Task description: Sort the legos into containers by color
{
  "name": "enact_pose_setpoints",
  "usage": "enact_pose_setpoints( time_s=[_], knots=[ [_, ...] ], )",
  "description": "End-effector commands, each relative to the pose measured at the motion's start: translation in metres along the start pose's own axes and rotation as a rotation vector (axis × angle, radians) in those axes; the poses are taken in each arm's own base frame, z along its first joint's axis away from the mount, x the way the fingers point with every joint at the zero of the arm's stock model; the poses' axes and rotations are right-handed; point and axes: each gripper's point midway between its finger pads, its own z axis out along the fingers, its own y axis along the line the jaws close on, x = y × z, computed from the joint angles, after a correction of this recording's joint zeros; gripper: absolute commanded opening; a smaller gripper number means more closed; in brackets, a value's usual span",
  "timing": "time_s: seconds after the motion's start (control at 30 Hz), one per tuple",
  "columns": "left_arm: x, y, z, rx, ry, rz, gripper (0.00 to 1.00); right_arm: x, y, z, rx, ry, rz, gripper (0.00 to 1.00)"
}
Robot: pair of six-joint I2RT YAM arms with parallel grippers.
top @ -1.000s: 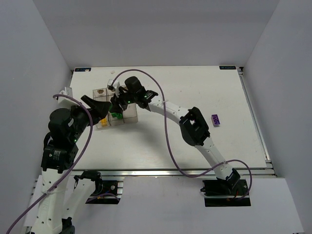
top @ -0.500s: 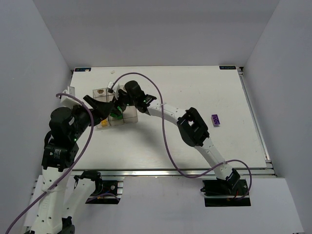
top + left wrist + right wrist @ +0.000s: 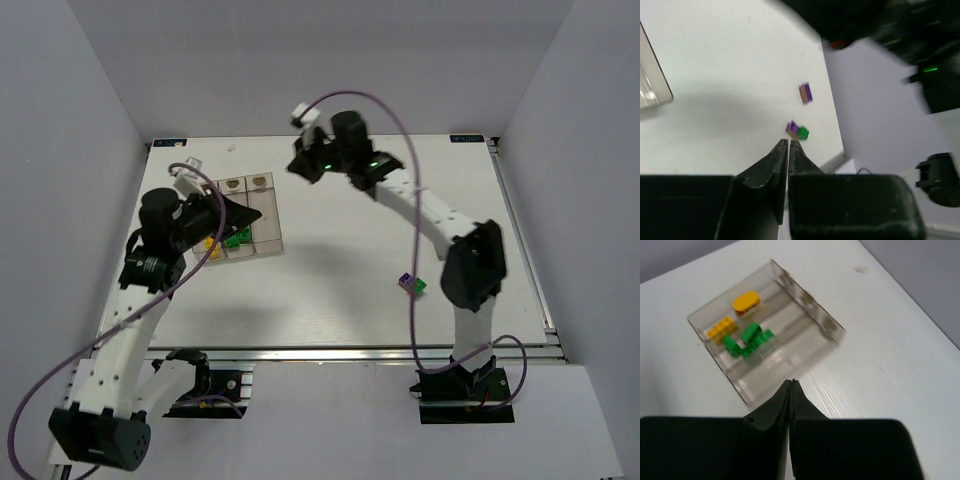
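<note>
Clear plastic three-bin tray (image 3: pixel 785 347) sits left on the white table (image 3: pixel 340 290). We note small yellow bricks (image 3: pixel 721 330) in an outer bin and green bricks (image 3: pixel 751 337) in the middle bin. A purple-and-green brick pair (image 3: pixel 410 284) lies loose beside the right arm. Left claw (image 3: pixel 789 145) and right claw (image 3: pixel 791 385) are both closed, holding nothing.

closed fingers (image 3: pixel 791 390), tray (image 3: pixel 805 300), green legos (image 3: pixel 750 342)

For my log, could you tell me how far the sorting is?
Done: yellow studded bricks and green studded bricks lie in separate bins of the clear plastic tray. In hand: nothing; left gripper and right gripper shut, empty. Remaining: purple brick and purple-green pair on the table.
</note>
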Motion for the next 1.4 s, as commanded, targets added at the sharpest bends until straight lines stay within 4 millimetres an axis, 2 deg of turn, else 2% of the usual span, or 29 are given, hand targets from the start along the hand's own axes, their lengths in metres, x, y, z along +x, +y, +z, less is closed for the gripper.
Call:
enact_pose_setpoints(
  time_s=[0.0, 0.03, 0.07, 0.1, 0.13, 0.17, 0.2, 0.23, 0.27, 0.3, 0.33, 0.37, 0.43, 0.6, 0.8, 0.9, 1.07, 1.37],
  knots=[
    [0.03, -0.003, 0.019, 0.1, 0.151, -0.013, 0.16, 0.054, -0.034, -0.081, 0.057, 0.214, 0.16, 0.0],
    [0.04, -0.003, 0.025, 0.106, 0.19, -0.003, 0.17, 0.058, -0.042, -0.109, 0.072, 0.236, 0.184, 0.0],
    [0.045, -0.002, 0.03, 0.104, 0.21, 0.002, 0.19, 0.098, -0.03, -0.128, 0.036, 0.343, 0.233, 0.0],
    [0.054, 0.006, 0.042, 0.082, 0.253, -0.009, 0.29, 0.111, -0.032, -0.148, 0.021, 0.365, 0.266, 0.11],
    [0.065, -0.001, 0.049, 0.097, 0.292, 0.008, 0.36, 0.115, -0.033, -0.173, 0.026, 0.372, 0.261, 0.38],
    [0.072, -0.002, 0.055, 0.095, 0.317, 0.011, 0.42, 0.146, -0.017, -0.193, -0.02, 0.461, 0.265, 0.52],
    [0.081, 0.006, 0.069, 0.064, 0.345, 0.006, 0.52, 0.158, -0.02, -0.212, -0.006, 0.494, 0.272, 0.73],
    [0.087, 0.006, 0.075, 0.06, 0.363, 0.009, 0.55, 0.158, -0.012, -0.228, -0.006, 0.506, 0.237, 0.78],
    [0.097, 0.001, 0.08, 0.068, 0.386, 0.019, 0.58, 0.166, -0.006, -0.239, -0.004, 0.534, 0.219, 0.82],
    [0.099, 0.001, 0.087, 0.065, 0.383, 0.024, 0.6, 0.194, 0.002, -0.254, -0.002, 0.608, 0.217, 0.84],
    [0.106, 0.006, 0.095, 0.05, 0.398, 0.016, 0.65, 0.193, 0.007, -0.268, 0.028, 0.609, 0.177, 0.86],
    [0.112, 0.006, 0.098, 0.044, 0.41, 0.017, 0.67, 0.218, 0.011, -0.28, 0.061, 0.673, 0.162, 0.88],
    [0.115, 0.013, 0.106, 0.017, 0.406, 0.015, 0.71, 0.229, 0.016, -0.293, 0.104, 0.693, 0.123, 0.89],
    [0.124, 0.018, 0.106, -0.007, 0.402, 0.019, 0.8, 0.27, 0.023, -0.313, 0.162, 0.822, 0.148, 0.89],
    [0.128, 0.02, 0.102, -0.018, 0.397, 0.027, 0.81, 0.295, 0.022, -0.318, 0.173, 0.881, 0.12, 0.86],
    [0.128, 0.021, 0.096, -0.026, 0.386, 0.018, 0.81, 0.31, 0.019, -0.313, 0.167, 0.906, 0.141, 0.81],
    [0.129, 0.027, 0.086, -0.052, 0.357, 0.004, 0.81, 0.314, 0.008, -0.304, 0.188, 0.893, 0.14, 0.77],
    [0.13, 0.032, 0.068, -0.075, 0.331, -0.008, 0.81, 0.325, 0.016, -0.296, 0.123, 0.908, 0.193, 0.61]
  ],
)
